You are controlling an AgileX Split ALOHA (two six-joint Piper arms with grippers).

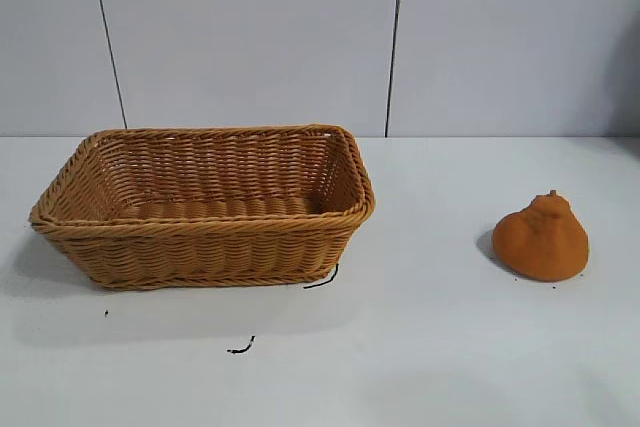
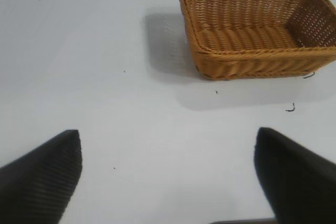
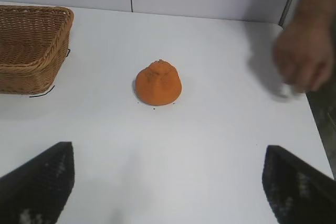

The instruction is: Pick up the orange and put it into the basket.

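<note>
The orange [image 1: 541, 238] sits on the table [image 1: 450, 347], well apart from the basket [image 1: 205, 209] and to its right in the exterior view. The basket is empty and upright. Neither arm appears in the exterior view.

Right gripper [image 3: 168, 182]: fingers spread wide, nothing held, above the table with the orange ahead of it and roughly centred between the fingers. Left gripper [image 2: 168, 174]: likewise wide open and empty, parked facing the basket.

A person's hand [image 3: 302, 56] shows at the table's right edge in the right wrist view; it is blurred, and whether it touches the table cannot be told.

Judgement: the step in hand is the approach by the right arm. The fruit is lumpy with a pointed top, so the fingers should close low on the broad body, not on the knob. Approach should wait until the hand is clear.
</note>
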